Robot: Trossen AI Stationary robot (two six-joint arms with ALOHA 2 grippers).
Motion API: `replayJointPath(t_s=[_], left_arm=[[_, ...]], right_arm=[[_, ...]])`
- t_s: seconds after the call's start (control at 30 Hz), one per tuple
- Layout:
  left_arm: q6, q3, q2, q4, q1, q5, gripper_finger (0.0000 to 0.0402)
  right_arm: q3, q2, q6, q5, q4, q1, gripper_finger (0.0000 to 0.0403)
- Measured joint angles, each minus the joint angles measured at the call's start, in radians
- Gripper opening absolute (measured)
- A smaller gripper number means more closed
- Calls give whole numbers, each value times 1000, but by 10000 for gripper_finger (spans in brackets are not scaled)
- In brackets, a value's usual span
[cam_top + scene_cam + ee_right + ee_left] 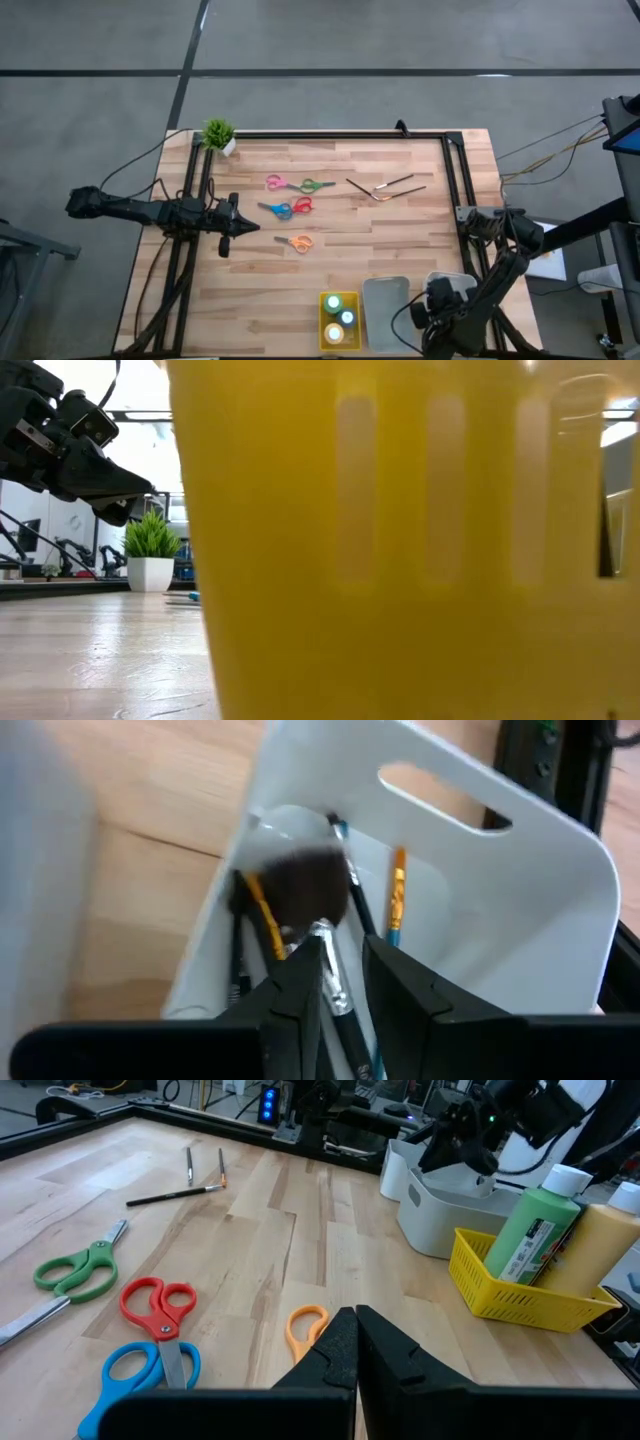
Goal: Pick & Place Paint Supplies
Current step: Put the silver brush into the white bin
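A dark-bristled brush point(300, 885) is lying in the white tray point(520, 920) among thin brushes, directly under the right tool point(343, 982), whose fingers are parting slightly around its ferrule, apparently releasing it. Well away from that tray, the left tool point(356, 1352) is hanging closed over bare counter to the left of the orange scissors point(303, 1330).

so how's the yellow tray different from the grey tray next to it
The yellow tray holds paint bottles standing upright; nothing shows inside the grey tray in the high view. The yellow tray's walls are slotted with openings, while the grey tray's walls look solid. The yellow tray also looks narrower than the grey one. Both sit side by side at the table's near edge, by the right arm.
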Motion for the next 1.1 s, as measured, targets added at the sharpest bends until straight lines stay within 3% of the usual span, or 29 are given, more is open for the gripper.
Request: replayJointPath(t_s=[0.2, 0.43, 0.53, 0.83, 1.1], left_arm=[[0, 0, 0, 0, 0, 0, 0], [0, 0, 0, 0, 0, 0, 0], [0, 0, 0, 0, 0, 0, 0], [0, 0, 0, 0, 0, 0, 0], [0, 0, 0, 0, 0, 0, 0]], right_arm=[[12, -90, -52, 115, -5, -14, 72], [-1, -183, -227, 449, -46, -37, 72], [-25, -214, -294, 525, -57, -66, 72], [-146, -297, -608, 603, 42, -237, 72], [-307, -420, -981, 603, 280, -455, 72]])
